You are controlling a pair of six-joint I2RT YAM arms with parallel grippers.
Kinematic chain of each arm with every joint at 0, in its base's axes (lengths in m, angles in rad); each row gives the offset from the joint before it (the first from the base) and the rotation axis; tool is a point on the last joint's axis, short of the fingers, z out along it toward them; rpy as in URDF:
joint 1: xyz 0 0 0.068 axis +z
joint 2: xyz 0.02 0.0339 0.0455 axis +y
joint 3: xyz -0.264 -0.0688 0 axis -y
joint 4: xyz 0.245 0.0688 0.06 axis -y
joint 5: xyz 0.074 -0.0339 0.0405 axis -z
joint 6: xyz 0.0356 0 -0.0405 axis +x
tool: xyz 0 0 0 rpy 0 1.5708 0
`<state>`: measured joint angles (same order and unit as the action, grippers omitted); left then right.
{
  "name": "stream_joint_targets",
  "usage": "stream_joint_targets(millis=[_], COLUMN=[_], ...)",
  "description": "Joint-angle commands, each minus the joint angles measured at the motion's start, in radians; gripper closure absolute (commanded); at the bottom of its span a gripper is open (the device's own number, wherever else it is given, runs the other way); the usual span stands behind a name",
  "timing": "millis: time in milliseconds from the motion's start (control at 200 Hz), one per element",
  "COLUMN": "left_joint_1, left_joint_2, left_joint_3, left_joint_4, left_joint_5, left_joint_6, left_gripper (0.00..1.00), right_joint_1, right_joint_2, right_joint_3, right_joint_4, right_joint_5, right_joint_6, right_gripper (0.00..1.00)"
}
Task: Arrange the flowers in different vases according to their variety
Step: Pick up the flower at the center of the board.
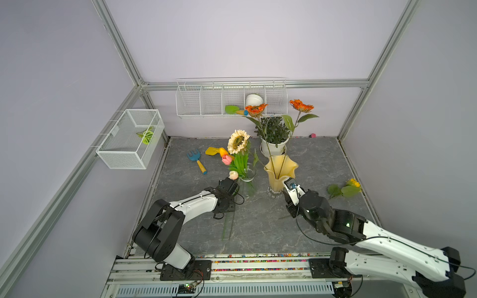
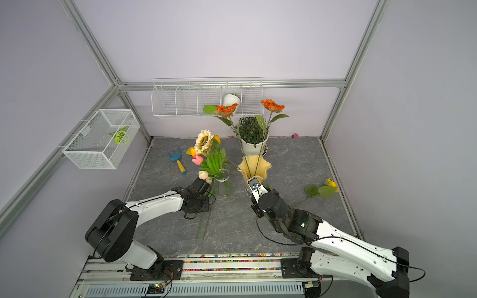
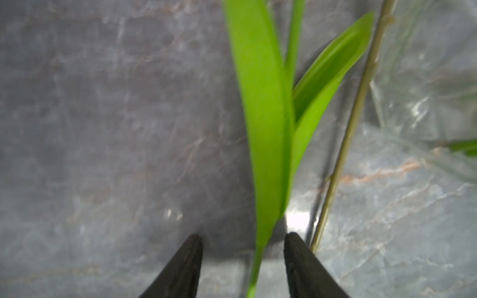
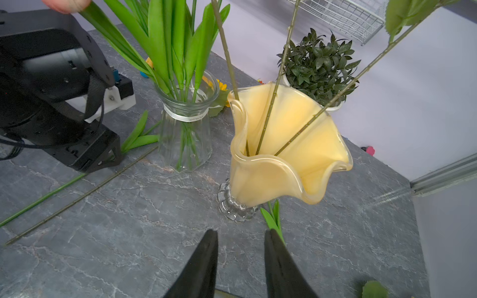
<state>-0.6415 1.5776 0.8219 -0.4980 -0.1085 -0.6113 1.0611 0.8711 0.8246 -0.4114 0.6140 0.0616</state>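
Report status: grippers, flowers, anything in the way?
Left gripper open, straddling leafy tulip stem lying on table. Right gripper open, empty, high by yellow vase. Yellow sunflower loose on table. Clear vase and thin second stem crowd left pick.

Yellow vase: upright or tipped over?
Upright. The yellow vase stands on its clear foot, flower stems rising from its mouth.

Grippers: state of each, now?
Left gripper: open, green stem between the jaws, not clamped.
Right gripper: open, holding nothing.
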Motion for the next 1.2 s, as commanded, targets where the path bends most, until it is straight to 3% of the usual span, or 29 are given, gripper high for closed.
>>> stream_joint_targets(millis=[0,235,355,385,555,740,1195], left_joint_1=[0.004,0.003,0.003,0.003,0.002,-0.001,-0.037], left_joint_2=[0.079,0.129,0.143,0.143,0.115,-0.036,-0.803], left_joint_3=[0.01,0.004,-0.006,-0.009,-0.03,-0.081,-0.049], left_joint_4=[0.006,-0.003,-0.005,-0.005,-0.019,-0.076,-0.306], left_joint_5=[-0.002,-0.001,-0.005,-0.006,-0.028,-0.068,-0.24], left_joint_6=[0.021,0.012,0.012,0.01,-0.012,-0.063,-0.13], left_gripper=[0.49,0.72,0.91,1.0,1.0,1.0,1.0], right_joint_1=[0.003,0.002,-0.003,-0.007,-0.084,-0.248,-0.562], right_joint_2=[-0.028,-0.074,-0.105,-0.111,-0.14,-0.14,-0.032], right_joint_3=[-0.019,-0.027,-0.025,-0.023,-0.014,-0.032,-0.054], right_joint_4=[-0.031,-0.084,-0.124,-0.139,-0.216,-0.233,-0.164], right_joint_5=[0.046,0.085,0.099,0.1,0.083,-0.027,-0.275], right_joint_6=[0.031,0.061,0.083,0.093,0.19,0.268,0.346], right_gripper=[0.66,0.69,0.69,0.69,0.64,0.62,0.6])
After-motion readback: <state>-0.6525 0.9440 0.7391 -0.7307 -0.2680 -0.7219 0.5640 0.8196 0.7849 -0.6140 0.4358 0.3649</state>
